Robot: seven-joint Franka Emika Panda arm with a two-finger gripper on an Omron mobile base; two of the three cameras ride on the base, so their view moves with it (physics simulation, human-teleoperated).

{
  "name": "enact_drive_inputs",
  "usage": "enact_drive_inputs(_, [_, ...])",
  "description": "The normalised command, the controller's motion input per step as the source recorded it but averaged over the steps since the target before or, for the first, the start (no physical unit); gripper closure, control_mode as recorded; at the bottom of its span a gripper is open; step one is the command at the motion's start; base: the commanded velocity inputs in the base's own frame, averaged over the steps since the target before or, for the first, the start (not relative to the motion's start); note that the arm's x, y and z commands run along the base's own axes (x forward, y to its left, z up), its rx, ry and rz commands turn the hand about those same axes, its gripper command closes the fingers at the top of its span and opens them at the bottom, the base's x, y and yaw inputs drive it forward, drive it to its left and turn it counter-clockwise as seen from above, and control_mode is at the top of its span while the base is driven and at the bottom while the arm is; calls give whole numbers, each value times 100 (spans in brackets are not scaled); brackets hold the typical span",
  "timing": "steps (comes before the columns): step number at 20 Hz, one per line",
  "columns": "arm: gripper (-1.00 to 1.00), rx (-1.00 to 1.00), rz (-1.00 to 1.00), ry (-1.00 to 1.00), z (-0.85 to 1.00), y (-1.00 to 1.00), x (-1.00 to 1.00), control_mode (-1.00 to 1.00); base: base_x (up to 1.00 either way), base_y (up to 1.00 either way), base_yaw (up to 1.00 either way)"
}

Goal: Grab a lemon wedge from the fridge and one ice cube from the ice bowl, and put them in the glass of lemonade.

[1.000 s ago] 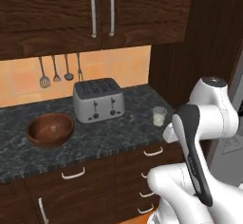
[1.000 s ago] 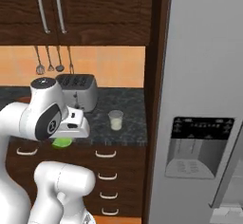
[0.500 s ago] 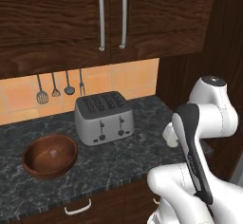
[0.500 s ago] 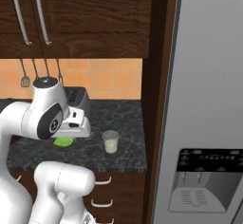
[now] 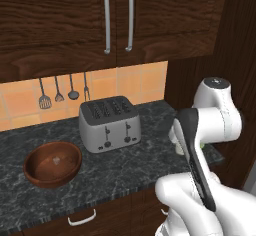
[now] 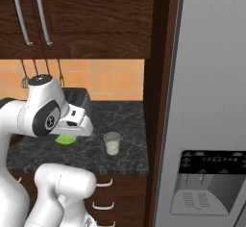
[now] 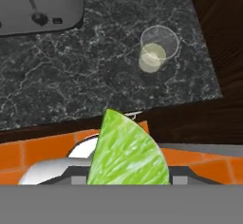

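Observation:
In the hand view a yellow-green lemon wedge [image 7: 127,152] stands between the jaws of my gripper [image 7: 127,173], which is shut on it and hidden behind it. Beyond it, on the dark counter near its right end, sits the glass of lemonade [image 7: 156,50]. From the right base view the gripper [image 6: 67,135] holds the lemon wedge [image 6: 66,140] above the counter's front, left of the glass [image 6: 112,143]. The grey fridge [image 6: 206,101] is on the right, open to the right of its shut dispenser door. The wooden ice bowl [image 5: 52,164] sits at the left, with a pale ice cube [image 5: 56,160] in it.
A silver toaster [image 5: 109,124] stands between the bowl and the glass, near the wall. Utensils [image 5: 59,91] hang on the tiled backsplash, and upper cabinets [image 5: 115,20] hang overhead. A dark wood panel [image 6: 156,77] separates the counter [image 6: 125,125] from the fridge.
The base has driven, so both base views have shifted and closed in on the counter. The gripper still holds the lemon wedge in the same pose.

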Motion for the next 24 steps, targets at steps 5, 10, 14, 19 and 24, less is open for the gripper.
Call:
enact_drive_inputs(5, [100,11,-63,-3,-8,-26,40,-100,0,0,0])
enact_drive_inputs(10, [100,13,-16,10,-6,-69,89,-100,0,0,0])
enact_drive_inputs(14, [100,1,0,17,-16,-11,97,-100,0,0,0])
enact_drive_inputs(19, [100,0,0,6,-24,-2,3,-100,0,0,0])
enact_drive_inputs(24, [100,0,0,0,-18,0,0,-100,0,0,0])
